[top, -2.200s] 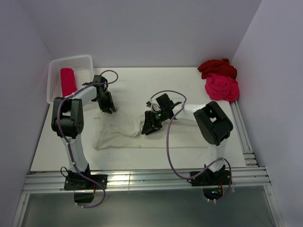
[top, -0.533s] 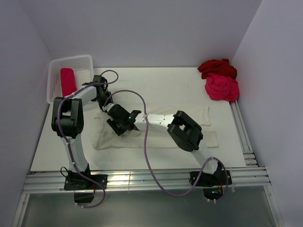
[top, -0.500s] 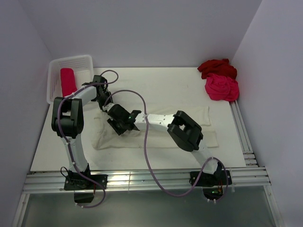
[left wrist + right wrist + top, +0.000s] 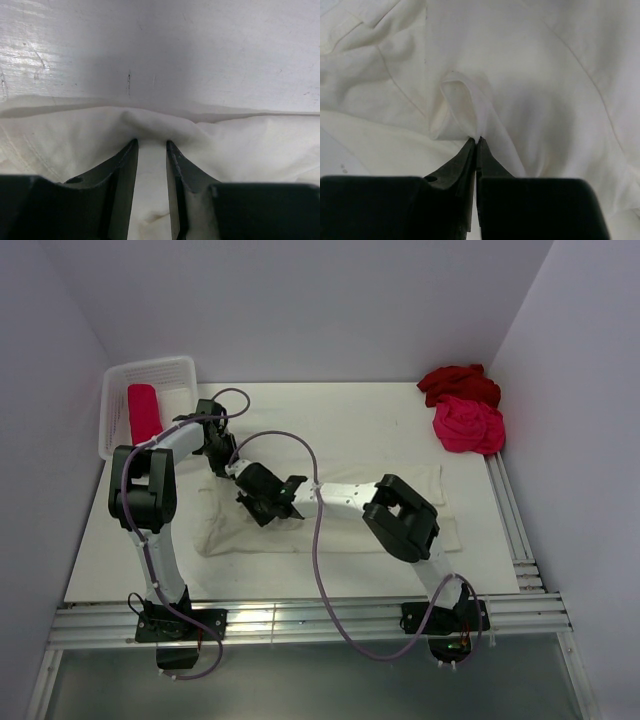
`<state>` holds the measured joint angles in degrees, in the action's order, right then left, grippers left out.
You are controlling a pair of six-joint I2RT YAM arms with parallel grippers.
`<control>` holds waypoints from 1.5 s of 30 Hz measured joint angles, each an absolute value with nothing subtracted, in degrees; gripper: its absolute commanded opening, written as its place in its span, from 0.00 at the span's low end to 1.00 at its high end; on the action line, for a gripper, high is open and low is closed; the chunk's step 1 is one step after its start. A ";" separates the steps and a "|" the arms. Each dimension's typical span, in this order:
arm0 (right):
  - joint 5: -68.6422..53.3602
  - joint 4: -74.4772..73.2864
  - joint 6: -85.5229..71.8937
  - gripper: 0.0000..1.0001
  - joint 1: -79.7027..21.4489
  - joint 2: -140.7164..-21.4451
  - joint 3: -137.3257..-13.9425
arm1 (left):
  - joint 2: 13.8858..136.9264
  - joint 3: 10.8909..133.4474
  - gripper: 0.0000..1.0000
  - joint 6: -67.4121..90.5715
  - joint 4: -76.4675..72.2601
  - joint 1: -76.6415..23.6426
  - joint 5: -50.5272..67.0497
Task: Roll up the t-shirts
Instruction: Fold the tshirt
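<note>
- The cream-white t-shirt (image 4: pixel 340 532) lies spread flat across the near half of the white table (image 4: pixel 330 420), just beyond the two arm bases, its left end rumpled.
- The right gripper (image 4: pixel 476 140) reaches across to the shirt's left part. Its black fingers are pressed together on a small raised fold of the cream cloth.
- Just beyond it, the left gripper (image 4: pixel 151 145) sits at the shirt's far left edge. Its fingers stand a little apart, with the cream cloth lying beneath them.
- At the far left corner stands a white mesh basket (image 4: pixel 150 362), with the pink-red roll (image 4: pixel 143 412) lying inside.
- At the far right corner, the hot pink t-shirt (image 4: pixel 468 426) lies crumpled, touching the dark red t-shirt (image 4: pixel 458 382) bunched behind it.
</note>
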<state>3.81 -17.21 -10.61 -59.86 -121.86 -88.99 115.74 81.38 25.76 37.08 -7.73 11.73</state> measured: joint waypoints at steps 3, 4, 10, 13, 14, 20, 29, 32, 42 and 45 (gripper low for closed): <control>3.22 -16.62 -10.50 0.09 -59.88 -119.90 -86.76 | 115.74 81.38 0.35 25.74 37.08 -7.73 11.75; 3.11 -16.51 -10.44 0.09 -59.88 -119.28 -86.11 | 115.74 81.38 0.35 25.74 37.08 -7.73 11.75; 1.67 -16.10 -9.89 0.12 -60.01 -115.55 -83.02 | 115.74 81.45 0.35 25.74 37.15 -7.73 11.73; 0.43 -16.32 -9.69 0.17 -60.38 -114.54 -82.81 | 115.74 81.47 0.35 25.74 37.15 -7.73 11.73; -0.14 -16.32 -9.54 0.18 -60.60 -114.30 -82.81 | 115.74 81.47 0.35 25.74 37.17 -7.73 11.73; -3.84 -17.04 -9.04 0.17 -62.11 -114.06 -82.81 | 115.74 81.47 0.35 25.71 37.17 -7.73 11.73; -6.98 -20.29 -6.42 0.42 -63.35 -113.62 -81.84 | 115.74 81.47 0.35 25.71 37.15 -7.73 11.75; -7.07 -22.09 -5.50 0.51 -63.66 -113.36 -80.97 | 115.74 81.47 0.35 25.71 37.17 -7.73 11.75; -11.73 -23.49 -10.94 0.53 -58.89 -106.04 -78.67 | 115.72 82.00 0.42 25.67 37.85 -7.75 12.80; -13.02 -22.90 -12.95 0.54 -52.66 -102.43 -78.96 | 115.31 82.02 0.46 25.71 38.85 -7.84 13.80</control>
